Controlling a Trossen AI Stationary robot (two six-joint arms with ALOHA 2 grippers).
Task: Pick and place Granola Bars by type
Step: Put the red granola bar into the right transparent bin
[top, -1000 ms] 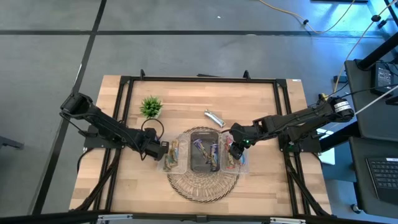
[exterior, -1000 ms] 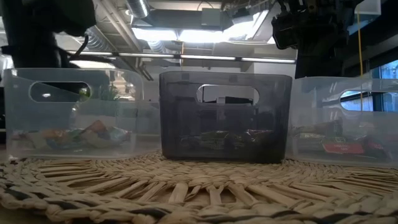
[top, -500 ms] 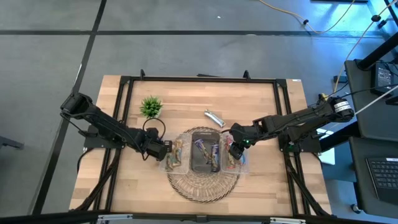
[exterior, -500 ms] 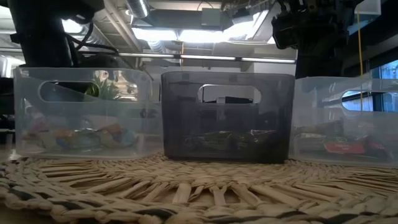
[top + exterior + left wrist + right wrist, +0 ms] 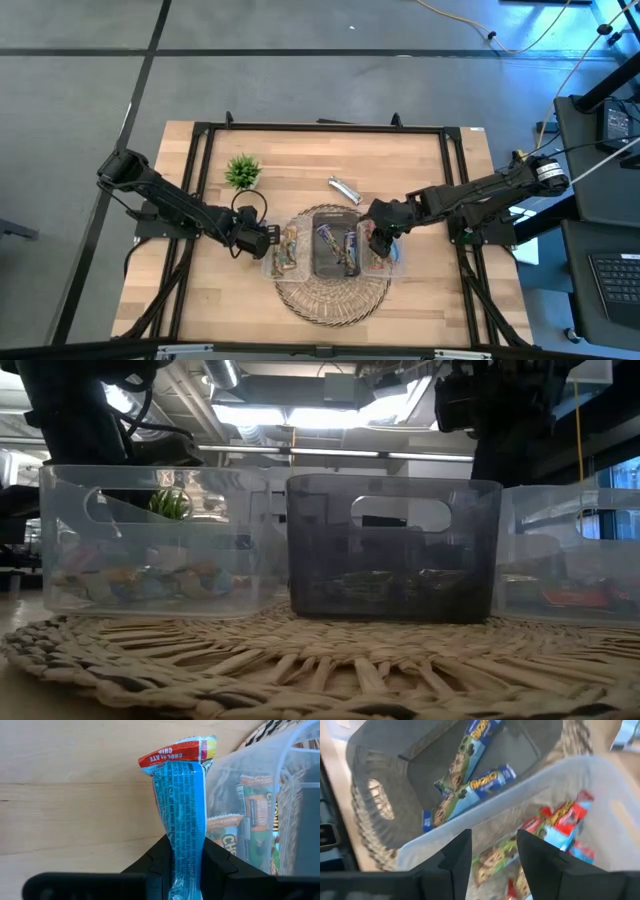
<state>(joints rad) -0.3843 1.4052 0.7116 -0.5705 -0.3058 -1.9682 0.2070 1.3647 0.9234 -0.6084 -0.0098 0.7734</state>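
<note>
My left gripper [image 5: 258, 238] is shut on a blue granola bar with a red end [image 5: 182, 795], just left of the left clear bin [image 5: 287, 250]. That bin holds tan and green bars [image 5: 252, 810]. The bar's far end is beside the bin's outer wall; whether it touches I cannot tell. My right gripper [image 5: 492, 837] is open above the right clear bin [image 5: 470, 827], which holds red and blue bars [image 5: 565, 820]. The dark middle bin [image 5: 335, 250] holds blue-green bars [image 5: 470, 790]. A silver bar [image 5: 345, 188] lies flat on the table behind the bins. My left gripper pinches the blue bar between its two fingers at the bar's near part [image 5: 186, 845]. The fingers come steeply down from the table's left and lie along the bar. The bar sticks straight forward past the fingertips, its red end [image 5: 175, 752] toward the table's far side.
The three bins stand side by side on a round woven mat [image 5: 335, 295] near the table's near edge. A small green potted plant [image 5: 243, 172] stands behind my left gripper. Bare wood shows to the left, right and far side of the mat.
My left gripper has moved with the blue bar toward the table's right, up to the left clear bin. The bins and the mat have slid a little toward the table's right, and the left bin has turned slightly.
</note>
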